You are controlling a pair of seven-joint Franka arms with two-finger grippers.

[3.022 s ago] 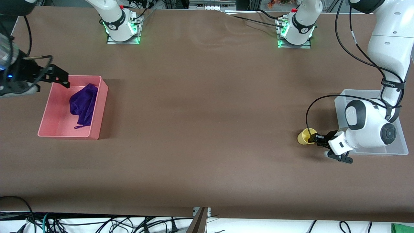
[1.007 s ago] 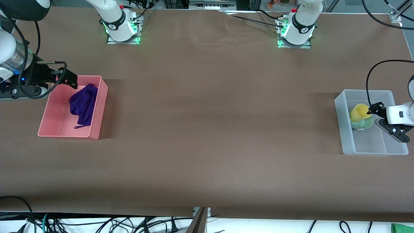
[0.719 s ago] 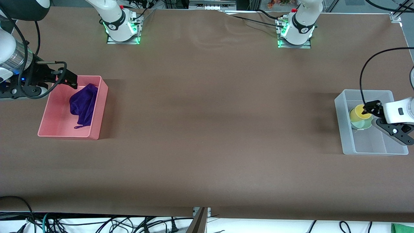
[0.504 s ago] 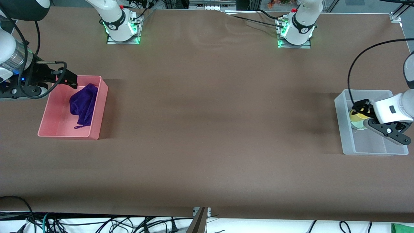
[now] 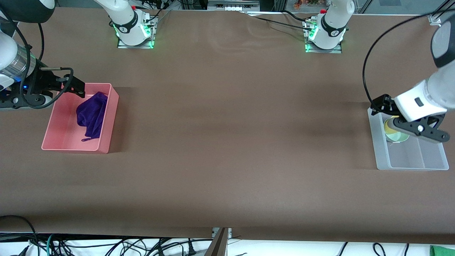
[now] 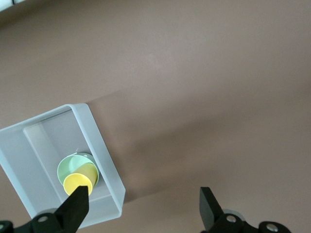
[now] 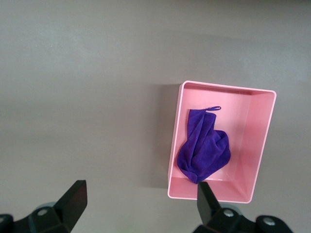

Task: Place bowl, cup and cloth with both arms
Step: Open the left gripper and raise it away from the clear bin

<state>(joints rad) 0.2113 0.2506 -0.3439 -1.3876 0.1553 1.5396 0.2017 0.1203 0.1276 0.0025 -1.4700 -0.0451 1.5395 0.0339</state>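
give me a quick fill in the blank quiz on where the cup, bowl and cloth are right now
1. The yellow cup sits inside the green ____.
2. The purple cloth lies in the ____ bin.
3. The bowl rests in the clear bin, toward the ____ arm's end of the table.
4. The left gripper has its fingers ____, holding nothing.

Missing words: bowl; pink; left; open

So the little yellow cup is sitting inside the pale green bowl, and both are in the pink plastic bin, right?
Not quite. The small yellow cup does sit inside the pale mint-green bowl, but both are in the clear plastic bin at the left arm's end of the table, as the left wrist view shows. The pink plastic bin holds the deep-purple cloth.
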